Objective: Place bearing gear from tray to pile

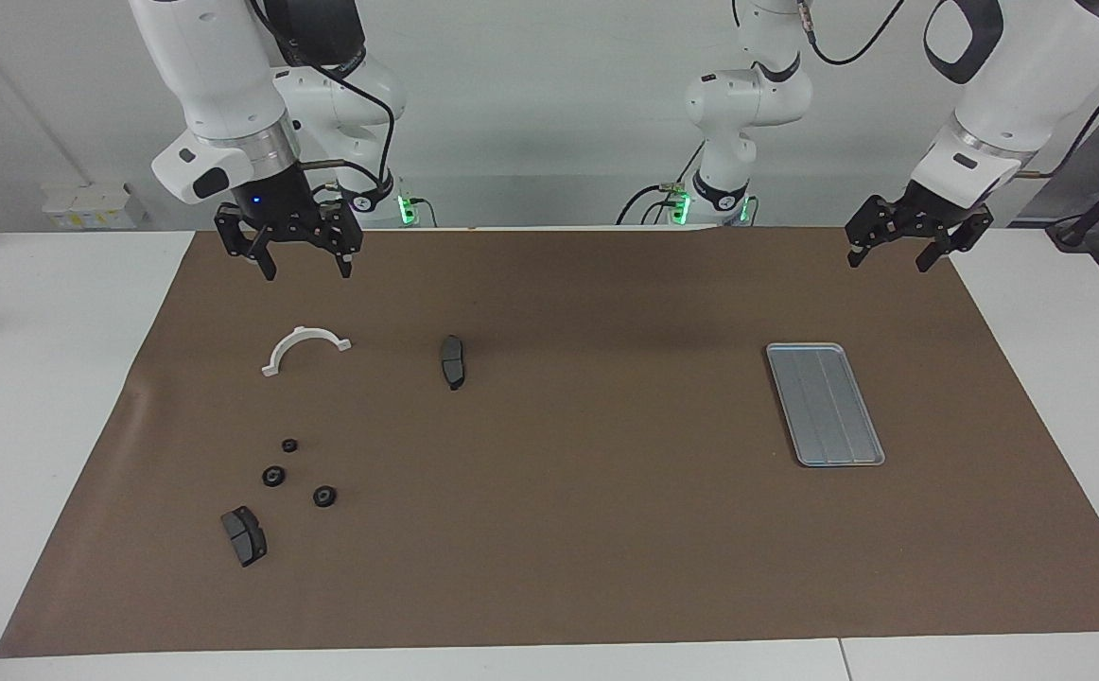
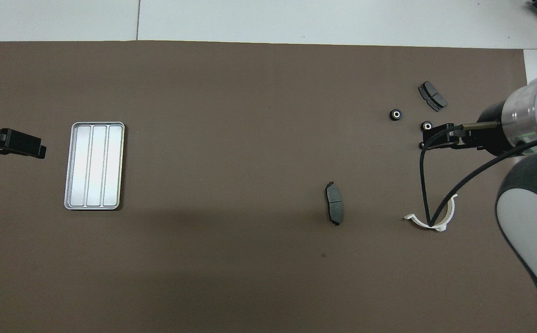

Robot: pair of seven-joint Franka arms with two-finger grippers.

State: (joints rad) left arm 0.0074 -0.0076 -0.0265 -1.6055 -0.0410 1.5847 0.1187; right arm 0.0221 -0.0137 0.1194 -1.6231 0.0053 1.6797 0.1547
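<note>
**Desk:** What sits closest to the robots?

**Photographer:** Both end effectors, raised over the robot-side edge of the brown mat [image 1: 549, 530] that covers the worktop [image 1: 29, 378]. The right end effector [image 1: 305, 257] hangs with its fingers spread and nothing between them, above the mat and clear of the white curved bracket [image 1: 304, 348] that lies just farther out. The left end effector [image 1: 890, 252] hovers over the mat's corner at its own end, also spread wide and empty.

**Desk:** And moving outward?

**Photographer:** A dark brake pad [image 1: 453, 361] lies alone beside the bracket, toward the middle of the mat. At the left arm's end rests the tray [image 1: 825, 404], a ridged silver-grey rectangle with nothing in it.

**Desk:** Where are the bearing gears?

**Photographer:** Three small black bearing gears [image 1: 272, 476] lie loosely grouped at the right arm's end, farther from the robots than the bracket and well apart from the tray. A second brake pad [image 1: 244, 535] lies just past them, farthest out of everything on the mat.
</note>
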